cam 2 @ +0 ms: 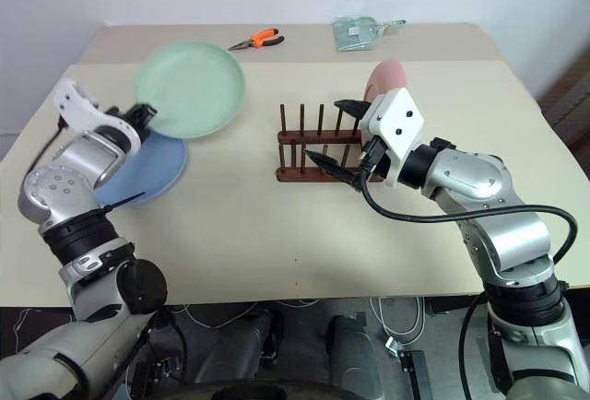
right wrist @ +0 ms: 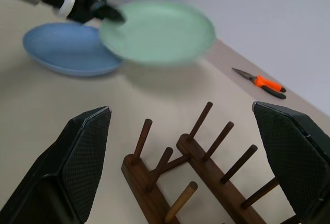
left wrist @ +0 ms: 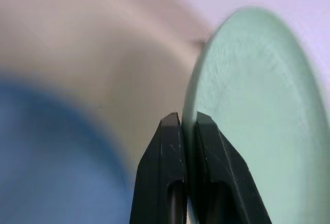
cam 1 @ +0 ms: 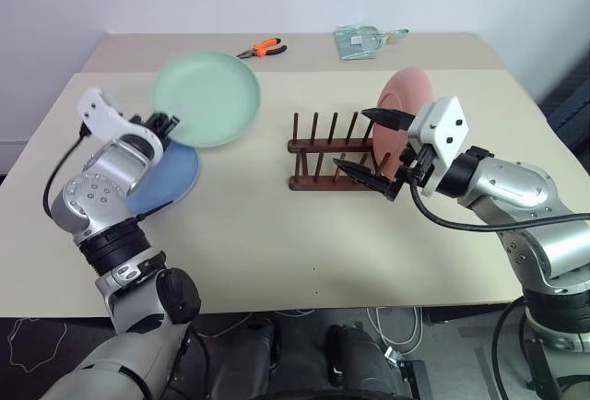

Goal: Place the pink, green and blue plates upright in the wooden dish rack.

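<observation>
My left fingers (left wrist: 181,123) pinch the light, stiff green plate (cam 1: 206,98) by its rim, lifted at ten o'clock of the rack (cam 1: 324,154); right fingers (cam 1: 373,147) gape empty.

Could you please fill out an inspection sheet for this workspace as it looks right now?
Surface: beige table, second table behind it.
Job's things: round pale green plastic plate lifted off the table; round light blue plastic plate flat on the table; round salmon pink plastic plate upright at the end of the dark brown wooden dish rack.
Clutter: orange-handled pliers, clear dustpan on the rear table.
Hands: left hand shut on the green plate's rim; right hand open at the rack.
Cables: black cable along the right arm.
Surroundings: pale wall.
</observation>
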Controlling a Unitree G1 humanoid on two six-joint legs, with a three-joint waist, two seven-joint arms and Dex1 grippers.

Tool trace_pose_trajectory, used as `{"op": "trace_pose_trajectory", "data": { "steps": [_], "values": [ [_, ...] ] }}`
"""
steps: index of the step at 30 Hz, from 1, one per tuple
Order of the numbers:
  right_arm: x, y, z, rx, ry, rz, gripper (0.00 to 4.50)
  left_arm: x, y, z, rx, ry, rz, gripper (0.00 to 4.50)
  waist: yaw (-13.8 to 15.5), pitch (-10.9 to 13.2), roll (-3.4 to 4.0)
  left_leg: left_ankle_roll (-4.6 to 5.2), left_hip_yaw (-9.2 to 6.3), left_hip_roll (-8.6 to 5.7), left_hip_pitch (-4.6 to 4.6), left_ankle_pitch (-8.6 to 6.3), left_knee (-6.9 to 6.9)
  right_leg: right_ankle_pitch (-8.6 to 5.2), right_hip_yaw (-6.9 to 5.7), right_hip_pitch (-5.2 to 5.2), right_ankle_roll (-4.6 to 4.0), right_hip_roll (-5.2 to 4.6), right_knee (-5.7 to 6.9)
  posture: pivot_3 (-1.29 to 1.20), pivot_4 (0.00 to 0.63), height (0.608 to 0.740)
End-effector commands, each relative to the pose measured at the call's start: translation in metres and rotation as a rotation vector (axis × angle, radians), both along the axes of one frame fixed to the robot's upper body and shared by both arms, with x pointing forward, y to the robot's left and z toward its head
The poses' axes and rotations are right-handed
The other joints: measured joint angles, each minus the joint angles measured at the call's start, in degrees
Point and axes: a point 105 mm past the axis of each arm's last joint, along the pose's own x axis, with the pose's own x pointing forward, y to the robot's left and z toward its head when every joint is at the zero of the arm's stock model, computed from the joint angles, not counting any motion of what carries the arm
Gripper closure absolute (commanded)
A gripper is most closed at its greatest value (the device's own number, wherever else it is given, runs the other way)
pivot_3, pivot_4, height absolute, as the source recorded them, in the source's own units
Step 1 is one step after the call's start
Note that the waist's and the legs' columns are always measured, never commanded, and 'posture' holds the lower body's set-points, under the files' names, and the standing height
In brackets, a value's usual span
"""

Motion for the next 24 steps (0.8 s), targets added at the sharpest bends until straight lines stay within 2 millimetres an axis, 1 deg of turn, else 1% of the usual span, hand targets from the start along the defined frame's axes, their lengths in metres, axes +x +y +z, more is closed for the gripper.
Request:
{"op": "trace_pose_trajectory", "data": {
  "steps": [1, 3, 4, 6, 8, 11, 13, 14, 16, 18, 19, 20, 21, 22, 24],
  "values": [
    [-0.01, 0.022, 0.015, -0.071, -0.164, 0.062, 0.0, -0.011, -0.047, 0.047, 0.143, -0.183, -0.171, 4.45, 0.0, 0.0, 0.01, 0.0, 0.0, 0.0, 0.0, 0.0, 0.0, 0.0, 0.0, 0.0, 0.0, 0.0, -0.01, 0.0, 0.15, 0.719],
    [-0.007, 0.031, 0.016, -0.111, -0.225, 0.069, 0.0, -0.013, -0.063, 0.053, 0.194, -0.207, -0.222, 4.45, -0.1, 0.0, 0.01, -0.02, 0.0, 0.0, 0.0, 0.01, 0.0, 0.0, 0.0, 0.0, 0.0, 0.0, -0.01, 0.0, 0.15, 0.719],
    [-0.006, 0.033, 0.016, -0.125, -0.246, 0.071, 0.0, -0.014, -0.068, 0.055, 0.205, -0.214, -0.236, 4.45, -0.1, 0.0, 0.01, -0.04, 0.01, 0.0, 0.0, 0.03, 0.0, 0.0, 0.0, -0.01, 0.0, 0.01, 0.01, 0.0, 0.15, 0.719],
    [0.01, 0.044, 0.014, -0.248, -0.355, 0.035, 0.0, -0.017, -0.093, 0.064, 0.249, -0.238, -0.302, 4.45, -0.4, 0.0, 0.01, -0.07, 0.03, 0.0, 0.0, 0.05, -0.03, 0.0, 0.0, -0.08, 0.0, 0.03, 0.06, 0.0, 0.15, 0.719],
    [0.025, 0.048, 0.008, -0.373, -0.444, 0.006, 0.0, -0.022, -0.111, 0.071, 0.26, -0.264, -0.352, 4.45, -0.6, 0.0, 0.0, -0.26, 0.07, 0.0, 0.0, 0.18, -0.02, 0.0, 0.02, -0.14, -0.01, 0.06, 0.13, 0.0, 0.15, 0.719],
    [0.039, 0.049, -0.001, -0.449, -0.484, -0.031, 0.0, -0.027, -0.122, 0.076, 0.252, -0.282, -0.388, 4.45, -0.5, 0.0, 0.0, -0.41, 0.07, -0.01, 0.0, 0.32, -0.04, 0.0, 0.01, -0.11, -0.01, 0.11, 0.09, 0.0, 0.15, 0.719],
    [0.043, 0.048, -0.005, -0.475, -0.496, -0.04, 0.55, -0.028, -0.124, 0.078, 0.245, -0.285, -0.396, 4.5, -0.7, 0.0, 0.0, -0.35, 0.09, -0.02, 0.0, 0.35, -0.1, 0.0, 0.03, -0.13, 0.0, 0.11, 0.05, 0.0, 0.15, 0.719],
    [0.044, 0.048, -0.007, -0.484, -0.5, -0.043, 0.92, -0.029, -0.125, 0.079, 0.237, -0.287, -0.401, 4.5, -0.7, 0.0, 0.0, -0.35, 0.09, -0.02, 0.0, 0.37, -0.12, 0.0, 0.04, -0.15, -0.01, 0.11, 0.06, 0.0, 0.15, 0.719],
    [0.045, 0.047, -0.007, -0.492, -0.512, -0.056, 1.91, -0.03, -0.123, 0.078, 0.245, -0.285, -0.398, 4.5, -1.1, 0.0, 0.0, -0.38, 0.09, -0.02, 0.0, 0.41, -0.16, 0.0, 0.04, -0.18, 0.0, 0.13, 0.07, 0.0, 0.15, 0.719],
    [0.046, 0.046, -0.005, -0.495, -0.531, -0.071, 3.03, -0.03, -0.12, 0.078, 0.225, -0.29, -0.397, 4.5, -1.4, 0.0, 0.0, -0.4, 0.08, -0.02, 0.0, 0.42, -0.17, 0.0, 0.04, -0.18, -0.01, 0.13, 0.09, 0.0, 0.15, 0.719],
    [0.047, 0.045, -0.004, -0.499, -0.545, -0.081, 3.48, -0.03, -0.118, 0.078, 0.207, -0.297, -0.393, 4.15, -1.5, 0.0, 0.0, -0.41, 0.08, -0.02, 0.0, 0.43, -0.16, 0.0, 0.04, -0.18, -0.01, 0.14, 0.1, 0.0, 0.15, 0.719],
    [0.047, 0.044, -0.003, -0.503, -0.561, -0.091, 4.07, -0.029, -0.114, 0.08, 0.181, -0.303, -0.381, 3.74, -1.5, 0.0, 0.0, -0.41, 0.08, -0.02, 0.0, 0.43, -0.16, 0.0, 0.04, -0.18, -0.01, 0.14, 0.11, 0.0, 0.15, 0.719],
    [0.048, 0.044, -0.002, -0.505, -0.571, -0.098, 4.49, -0.029, -0.112, 0.08, 0.166, -0.307, -0.373, 3.38, -1.6, 0.0, 0.0, -0.42, 0.08, -0.02, 0.0, 0.43, -0.16, 0.0, 0.04, -0.2, -0.01, 0.15, 0.12, 0.0, 0.15, 0.719],
    [0.048, 0.042, 0.002, -0.497, -0.599, -0.118, 4.5, -0.027, -0.104, 0.09, 0.131, -0.349, -0.323, 2.95, -1.5, 0.0, -0.01, -0.42, 0.08, -0.02, 0.0, 0.44, -0.17, 0.0, 0.05, -0.22, -0.01, 0.14, 0.14, 0.0, 0.15, 0.719],
    [0.047, 0.04, 0.009, -0.467, -0.63, -0.143, 4.5, -0.024, -0.087, 0.104, 0.114, -0.418, -0.211, 1.86, -1.5, 0.0, -0.02, -0.45, 0.07, -0.01, 0.0, 0.45, -0.18, 0.0, 0.05, -0.23, -0.01, 0.16, 0.15, 0.0, 0.15, 0.719]
  ]
}}
